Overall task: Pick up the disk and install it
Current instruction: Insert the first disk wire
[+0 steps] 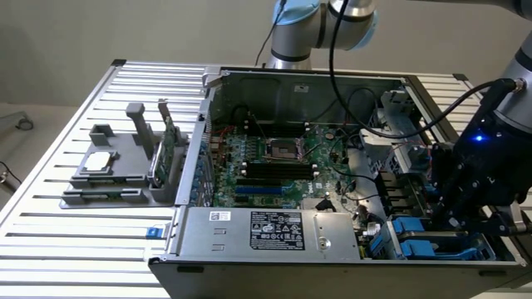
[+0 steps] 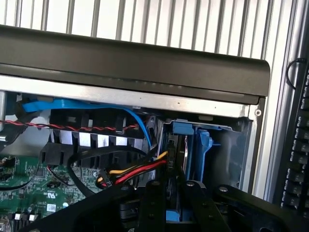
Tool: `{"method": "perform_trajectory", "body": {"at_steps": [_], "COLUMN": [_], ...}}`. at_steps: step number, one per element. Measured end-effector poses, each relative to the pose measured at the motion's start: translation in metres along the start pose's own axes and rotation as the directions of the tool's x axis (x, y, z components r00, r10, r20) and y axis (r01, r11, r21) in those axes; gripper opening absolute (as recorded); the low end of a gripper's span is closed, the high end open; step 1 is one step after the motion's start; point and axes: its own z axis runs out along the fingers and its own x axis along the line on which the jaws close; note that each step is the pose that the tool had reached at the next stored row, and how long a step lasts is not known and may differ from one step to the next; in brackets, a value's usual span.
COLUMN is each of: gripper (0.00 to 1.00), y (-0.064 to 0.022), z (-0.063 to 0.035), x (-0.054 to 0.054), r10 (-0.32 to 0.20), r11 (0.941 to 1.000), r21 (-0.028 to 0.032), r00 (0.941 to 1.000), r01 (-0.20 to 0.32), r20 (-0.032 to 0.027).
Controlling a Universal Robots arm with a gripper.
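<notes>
Pick is done, install is in progress. Gripper [image 2: 172, 186] is closed down to a narrow gap, fingers [image 2: 150, 208] clamped on either side of the disk [image 2: 176, 154], which I see edge-on with its blue carrier [image 2: 203, 145] around it.

The disk is upright in the mouth of the drive cage [image 2: 236, 150], at the case's corner next to the dark front bezel [image 2: 135, 53]. It's partly in, I think. The arm blocks the cage from outside, so I can't tell how deep the disk sits or whether it's latched. Seating and release look not yet done.

Containers:
- Case [image 1: 299, 78], lid off, sits mid-table [image 1: 50, 243]. It holds the motherboard [image 1: 275, 162] on the floor, the power supply [image 1: 275, 232] along the near edge, and the black fan shroud [image 2: 91, 140] with loose red/yellow/black leads [image 2: 140, 170] just beside the cage.
- Cage: the exterior view shows more blue carrier parts [image 1: 413, 228] low in it, under the gripper. I can't say whether those are loaded.
- Grey fixture [image 1: 108, 187] sits near the table edge on the exterior view's left. It holds a small silver chip [image 1: 97, 161] lying flat and a green card [image 1: 169, 146] standing on edge, both well apart from the gripper.
</notes>
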Motion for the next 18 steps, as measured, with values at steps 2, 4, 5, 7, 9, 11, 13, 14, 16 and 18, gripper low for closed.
{"method": "perform_trajectory", "body": {"at_steps": [2,4,5,7,9,11,13,14,16,18], "gripper": [0.20,0.26,0.33,0.33,0.33,0.33,0.33,0.33,0.33,0.33], "y": [0.0001,0.0002,0.0002,0.0003,0.0004,0.0006,0.0009,0.0015,0.0042,0.0079], "z": [-0.0002,-0.0010,-0.0016,-0.0032,-0.0054,-0.0106,-0.0131,-0.0137,-0.0143,-0.0142], "x": [0.000,0.000,0.000,0.000,0.000,-0.001,-0.001,-0.001,-0.002,-0.003], "r10": [0.001,0.002,0.002,0.003,0.005,0.007,0.008,0.007,0.007,0.007], "r11": [1.0000,0.9999,0.9998,0.9997,0.9996,0.9994,0.9993,0.9992,0.9990,0.9988], "r21": [0.0094,0.0165,0.0191,0.0240,0.0289,0.0339,0.0365,0.0383,0.0432,0.0479], "r00": [1.0000,1.0000,1.0000,1.0000,1.0000,1.0000,1.0000,1.0000,0.9999,0.9999], "r01": [-0.001,-0.002,-0.002,-0.003,-0.005,-0.007,-0.007,-0.007,-0.007,-0.007], "r20": [-0.0011,-0.0020,-0.0022,-0.0023,-0.0027,-0.0031,-0.0037,-0.0048,-0.0076,-0.0115]}}
